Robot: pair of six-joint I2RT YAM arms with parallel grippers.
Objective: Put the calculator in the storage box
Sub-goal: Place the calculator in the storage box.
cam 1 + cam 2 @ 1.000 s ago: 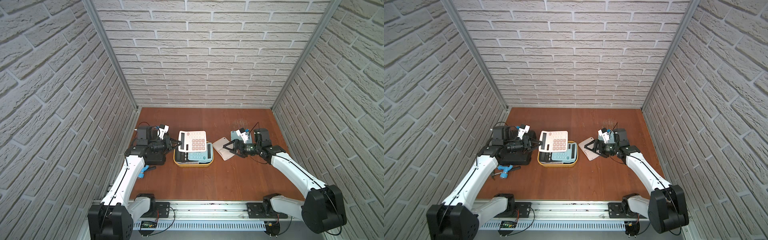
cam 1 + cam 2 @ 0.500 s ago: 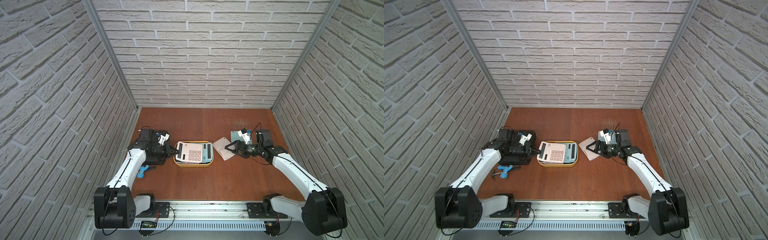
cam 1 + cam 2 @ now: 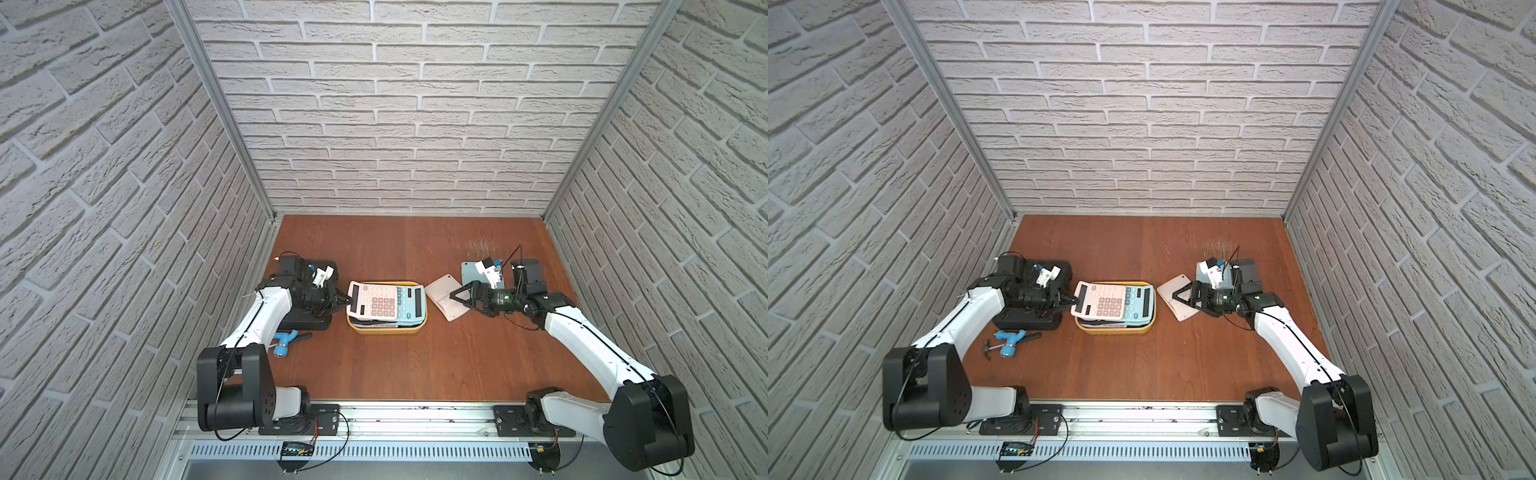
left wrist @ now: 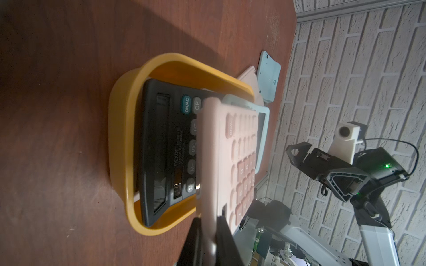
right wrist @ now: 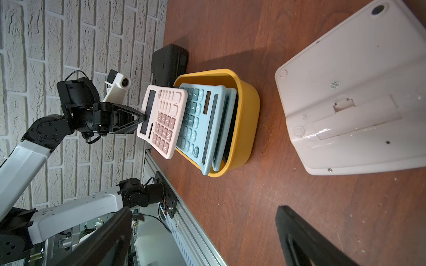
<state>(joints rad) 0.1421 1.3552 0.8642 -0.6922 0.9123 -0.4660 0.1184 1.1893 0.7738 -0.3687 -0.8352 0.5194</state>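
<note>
Pink calculator point(image 3: 371, 300) lay tilted over storage box point(image 3: 386, 331), long axis straight out from L gripper point(image 3: 348, 300), clenched on its display end; R gripper point(image 3: 454, 297) released, farther.

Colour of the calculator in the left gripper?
Pale pink calculator; shows best in the right wrist view.

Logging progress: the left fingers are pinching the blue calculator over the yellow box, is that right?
No. The left fingers are pinching the pink calculator over the yellow box; a blue calculator lies inside it, as the right wrist view shows.
</note>
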